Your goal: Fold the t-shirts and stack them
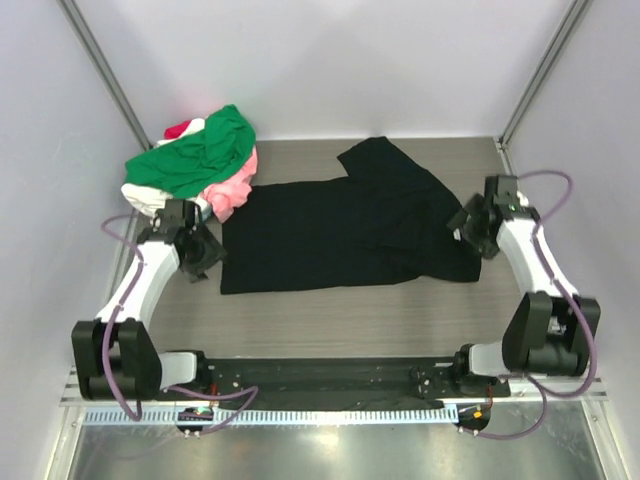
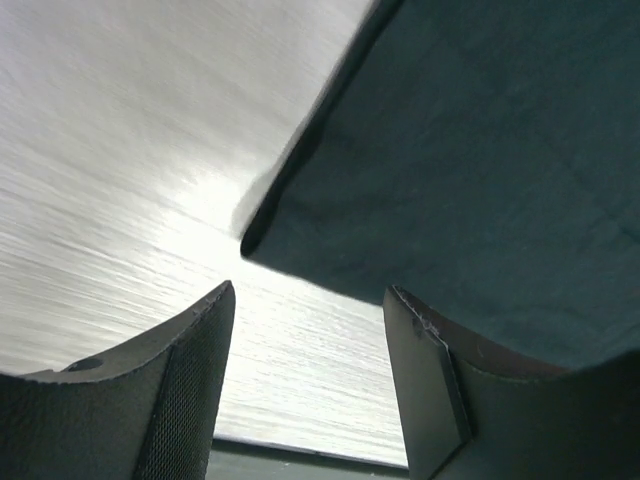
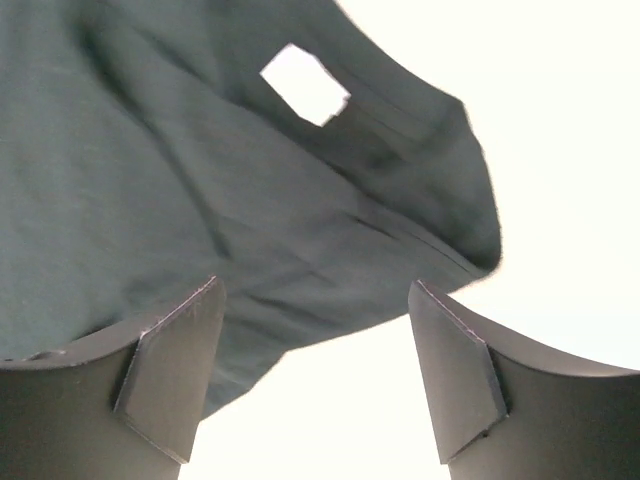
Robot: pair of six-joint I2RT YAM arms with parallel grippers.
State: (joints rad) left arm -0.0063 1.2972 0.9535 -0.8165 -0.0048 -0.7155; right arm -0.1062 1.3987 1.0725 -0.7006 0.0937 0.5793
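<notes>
1. Left gripper (image 1: 210, 256) sits low at the left edge of the black shirt (image 1: 340, 235), jaws spread, with nothing between them.
2. Its wrist view shows bare table (image 2: 120, 150) in the gap. A corner of the black shirt (image 2: 480, 170) lies just ahead of the fingertips. One finger (image 2: 440, 400) overlaps the cloth's edge in view, but I cannot tell whether it touches.
3. Right gripper (image 1: 463, 222) is at the shirt's right end, well above the rumpled cloth there. It is also spread wide and grasps nothing.
4. In the right wrist view the black shirt (image 3: 200, 170) fills the upper left. Its creased edge runs down across the gap towards one finger (image 3: 170, 380). A white tag (image 3: 305, 83) shows farther ahead on the cloth. The table beyond is washed out bright.
5. From above, the black shirt lies spread across mid-table between the two grippers, mostly flat. One flap angles towards the far edge, right of centre.
6. A loose heap sits at the far left:
   - The green shirt (image 1: 200, 155) is on top.
   - The pink shirt (image 1: 235, 190) pokes out beneath, just beside the black shirt's far left corner.
   - The white shirt (image 1: 145, 200) shows at the near left, just behind the left gripper.
   - The red shirt (image 1: 180, 128) peeks out at the far side.
</notes>
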